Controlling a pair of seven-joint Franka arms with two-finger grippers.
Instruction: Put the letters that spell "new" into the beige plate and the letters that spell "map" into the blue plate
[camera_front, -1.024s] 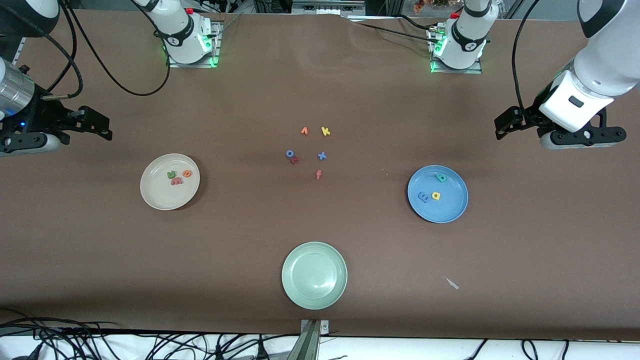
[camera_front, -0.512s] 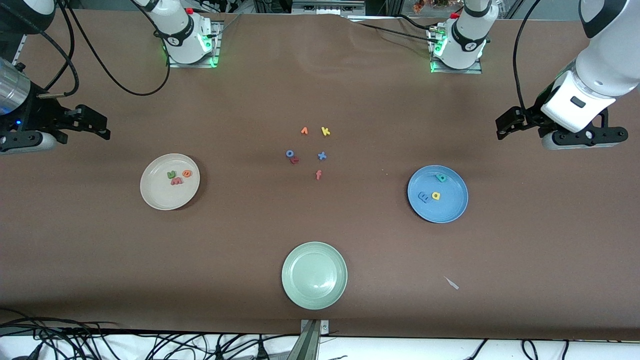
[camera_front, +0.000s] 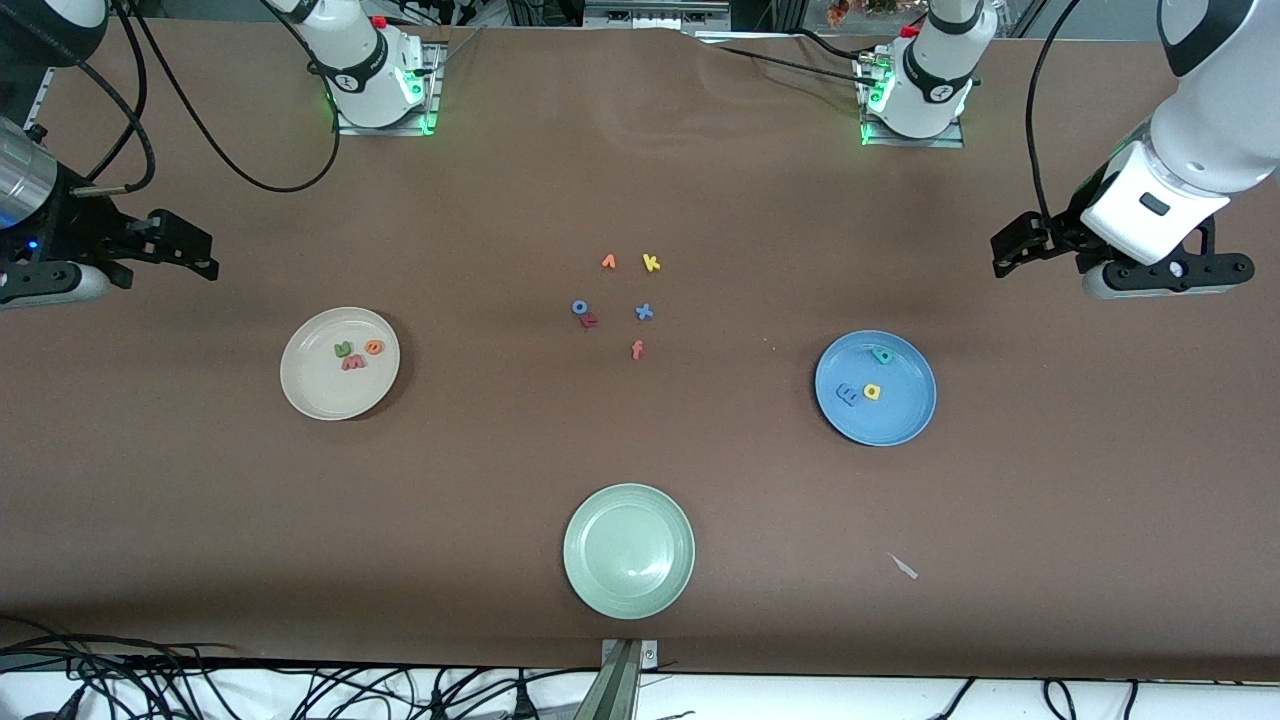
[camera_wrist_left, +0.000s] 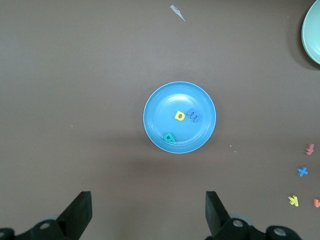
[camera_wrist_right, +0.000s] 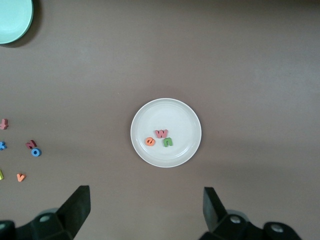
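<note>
Three plates sit on the table (camera_front: 700, 180). The beige plate (camera_front: 312, 395) has the green n (camera_front: 343, 349), orange e (camera_front: 373, 347) and pink-red w (camera_front: 353, 363) in it. The blue plate (camera_front: 905, 420) holds the blue m (camera_front: 846, 394), yellow a (camera_front: 872, 391) and teal p (camera_front: 882, 355). The pale green plate (camera_front: 628, 550) has nothing in it. Leftover letters (camera_front: 620, 300) lie mid-table. Wrist views show the left pincer (camera_wrist_left: 146, 212) spread wide over the table by the blue plate, the right pincer (camera_wrist_right: 145, 210) wide by the beige one, both empty.
</note>
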